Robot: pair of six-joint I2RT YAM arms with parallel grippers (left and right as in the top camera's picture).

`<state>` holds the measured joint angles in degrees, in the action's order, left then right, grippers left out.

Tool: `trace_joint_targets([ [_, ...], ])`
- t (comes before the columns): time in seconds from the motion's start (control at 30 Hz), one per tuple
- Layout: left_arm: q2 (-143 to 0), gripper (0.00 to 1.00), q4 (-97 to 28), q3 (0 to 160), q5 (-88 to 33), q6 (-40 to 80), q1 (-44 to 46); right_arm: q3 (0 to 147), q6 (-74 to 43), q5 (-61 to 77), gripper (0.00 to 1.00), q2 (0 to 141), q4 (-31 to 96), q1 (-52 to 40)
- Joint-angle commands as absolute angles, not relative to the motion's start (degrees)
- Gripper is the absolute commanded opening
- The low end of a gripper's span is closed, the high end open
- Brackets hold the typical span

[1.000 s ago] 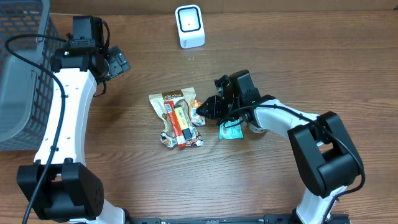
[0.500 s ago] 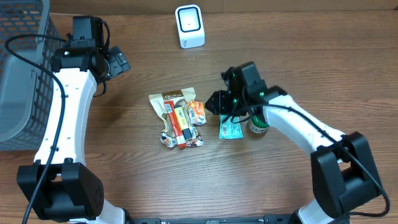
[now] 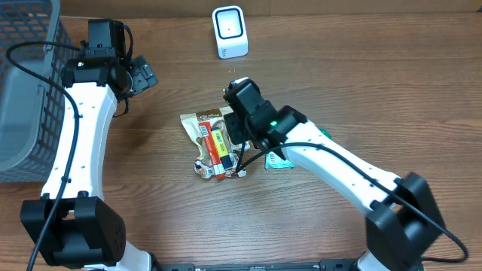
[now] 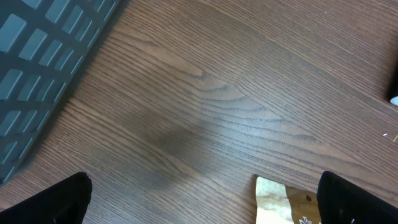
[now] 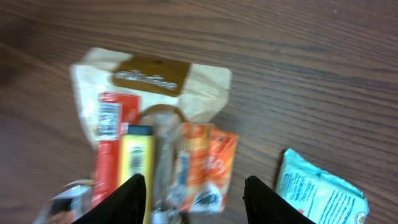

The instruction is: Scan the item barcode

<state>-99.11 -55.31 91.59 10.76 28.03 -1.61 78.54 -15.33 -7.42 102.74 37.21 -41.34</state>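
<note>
I have the right gripper [image 5: 194, 182] hanging over the heap of snacks in the middle of the overhead frame; it is released, fingers apart with nothing between them. The item I judge to be the target, the orange packet [image 5: 208, 163], lies on the heap in the lower middle of the right wrist view, lined up with the gap between the fingers. Its left side is beside a clear wrapper, with the yellow bar [image 5: 138, 162] and red bar [image 5: 109, 134] further left. All of them lie on the beige pouch [image 5: 149, 78]; the teal packet [image 5: 317, 190] sits apart at lower right.

To do the pick well I would come straight down so that one finger lands on each long side of the orange packet; the left finger has to slip in beside the yellow bar without catching it or the pouch beneath. I would pinch the packet by its edges, leaving its flat faces uncovered, since I cannot read where the barcode is from here.

The scanner [image 3: 230, 31] stands at top centre of the overhead frame on the tabletop [image 3: 361, 75], well apart from the heap. The left gripper [image 4: 205, 180] is spread wide and empty, near the basket [image 3: 22, 90] at upper left.
</note>
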Motion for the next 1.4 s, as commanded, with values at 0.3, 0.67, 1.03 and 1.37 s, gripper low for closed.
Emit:
trace_joint_targets([
  [0.3,-98.61,1.00,-55.27,91.90,10.90,26.79,-1.85,79.46,-16.69,-8.34,0.51,112.18,34.79,-40.93],
  [0.67,-98.61,1.00,-55.27,91.90,10.90,26.79,-1.85,79.44,-17.98,-7.22,0.34,115.44,33.52,-40.97],
  [1.03,-98.61,1.00,-55.27,91.90,10.90,26.79,-1.85,80.01,-18.24,4.54,0.04,107.33,36.75,-34.76],
  [1.37,-98.61,1.00,-55.27,91.90,10.90,26.81,-1.85,79.48,-19.94,32.93,0.04,106.89,36.45,-23.75],
])
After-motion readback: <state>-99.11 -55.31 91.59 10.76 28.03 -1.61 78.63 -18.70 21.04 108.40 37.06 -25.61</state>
